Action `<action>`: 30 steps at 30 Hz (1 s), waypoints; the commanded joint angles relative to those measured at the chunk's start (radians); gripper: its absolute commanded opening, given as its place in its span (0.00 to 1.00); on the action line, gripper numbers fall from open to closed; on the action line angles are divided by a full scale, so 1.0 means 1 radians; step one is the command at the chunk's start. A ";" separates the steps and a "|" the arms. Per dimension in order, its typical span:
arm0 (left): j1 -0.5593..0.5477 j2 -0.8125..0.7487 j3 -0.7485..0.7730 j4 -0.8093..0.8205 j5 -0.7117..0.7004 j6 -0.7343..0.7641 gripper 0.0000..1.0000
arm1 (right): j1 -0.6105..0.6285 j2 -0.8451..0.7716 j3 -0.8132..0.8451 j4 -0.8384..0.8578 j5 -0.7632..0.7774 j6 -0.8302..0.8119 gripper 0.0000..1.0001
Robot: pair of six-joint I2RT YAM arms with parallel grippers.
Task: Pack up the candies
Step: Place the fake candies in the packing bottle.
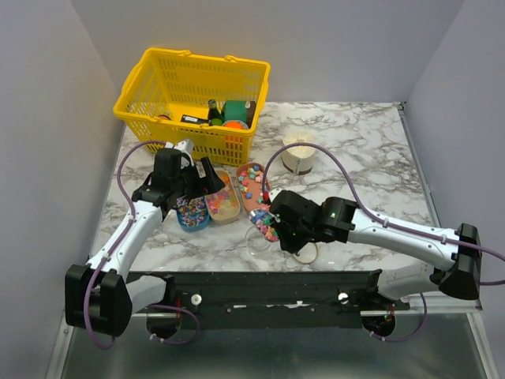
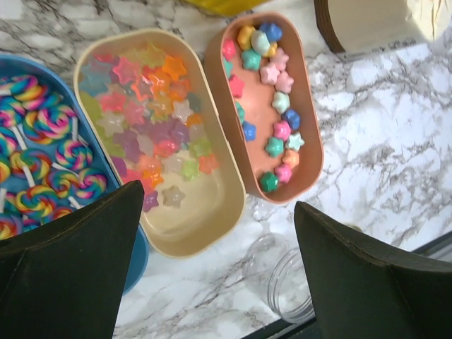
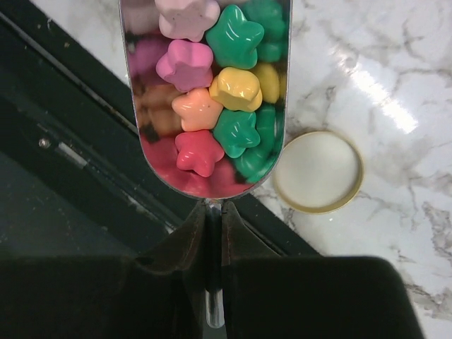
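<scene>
From above, candies [image 1: 251,189] were seen in oval trays [image 1: 225,219] at centre. In the left wrist view, the left jaws were spread open. In the right wrist view, a candy-filled scoop [image 3: 143,134] was gripped by the right jaws.

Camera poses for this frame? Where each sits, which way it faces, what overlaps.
Top external: above, behind the bases, facing down-forward over table, basket; left arm, right arm show.
Left wrist: on the left arm, facing down at three trays, jar; open left gripper frames the bottom.
Right wrist: on the right arm, facing down along the scoop of candies to the lid; right gripper shut on the scoop.
Shared: top and left wrist see trays, jar; top and right wrist see scoop, lid.
</scene>
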 commanded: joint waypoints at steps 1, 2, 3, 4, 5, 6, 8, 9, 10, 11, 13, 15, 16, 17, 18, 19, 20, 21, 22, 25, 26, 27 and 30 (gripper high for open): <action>-0.013 -0.073 -0.065 0.014 0.063 0.023 0.99 | 0.066 -0.016 -0.030 -0.051 -0.053 0.113 0.01; -0.015 -0.081 -0.085 0.017 0.063 0.024 0.99 | 0.075 -0.016 -0.033 -0.052 -0.064 0.134 0.01; -0.015 -0.090 -0.096 0.018 0.062 0.026 0.99 | 0.081 -0.015 -0.036 -0.054 -0.076 0.145 0.01; -0.015 -0.105 -0.102 0.021 0.058 0.029 0.99 | 0.083 -0.010 -0.039 -0.054 -0.095 0.156 0.01; -0.015 -0.115 -0.110 0.023 0.058 0.030 0.99 | 0.084 -0.006 -0.042 -0.055 -0.122 0.174 0.01; -0.015 -0.121 -0.125 0.024 0.061 0.039 0.99 | 0.084 -0.005 -0.044 -0.057 -0.136 0.182 0.01; -0.016 -0.144 -0.148 0.038 0.060 0.043 0.99 | 0.083 0.016 -0.035 -0.074 -0.177 0.218 0.01; -0.015 -0.150 -0.154 0.041 0.062 0.047 0.99 | 0.083 0.024 -0.032 -0.080 -0.197 0.225 0.01; -0.015 -0.159 -0.161 0.044 0.062 0.053 0.99 | 0.083 0.031 -0.030 -0.088 -0.223 0.234 0.01; -0.015 -0.162 -0.171 0.046 0.058 0.055 0.99 | 0.083 0.040 -0.030 -0.094 -0.239 0.243 0.01; -0.015 -0.172 -0.177 0.044 0.051 0.061 0.99 | 0.083 0.047 -0.036 -0.095 -0.266 0.248 0.01; -0.015 -0.175 -0.182 0.044 0.043 0.061 0.99 | 0.083 0.059 -0.041 -0.101 -0.277 0.257 0.01; -0.015 -0.176 -0.182 0.043 0.036 0.062 0.99 | 0.081 0.065 -0.041 -0.105 -0.282 0.262 0.01; -0.016 -0.176 -0.181 0.043 0.034 0.064 0.99 | 0.081 0.074 -0.041 -0.111 -0.290 0.263 0.01; -0.016 -0.178 -0.179 0.043 0.032 0.064 0.99 | 0.080 0.088 -0.039 -0.112 -0.299 0.265 0.01; -0.016 -0.179 -0.178 0.041 0.026 0.064 0.99 | 0.078 0.096 -0.033 -0.114 -0.314 0.266 0.01; -0.015 -0.179 -0.179 0.043 0.026 0.064 0.99 | 0.077 0.102 -0.030 -0.117 -0.322 0.266 0.01; -0.015 -0.179 -0.178 0.043 0.028 0.064 0.99 | 0.068 0.106 -0.029 -0.120 -0.329 0.266 0.01; -0.015 -0.179 -0.178 0.040 0.023 0.064 0.99 | 0.060 0.117 -0.026 -0.123 -0.348 0.266 0.01; -0.015 -0.185 -0.178 0.035 0.014 0.067 0.99 | 0.020 0.128 -0.019 -0.140 -0.374 0.259 0.01; -0.015 -0.187 -0.176 0.035 0.008 0.067 0.99 | 0.011 0.129 -0.015 -0.144 -0.380 0.249 0.01; -0.015 -0.188 -0.176 0.034 0.006 0.069 0.99 | -0.009 0.130 -0.009 -0.148 -0.388 0.243 0.01; -0.015 -0.190 -0.178 0.034 -0.001 0.069 0.99 | -0.038 0.136 0.011 -0.152 -0.426 0.225 0.01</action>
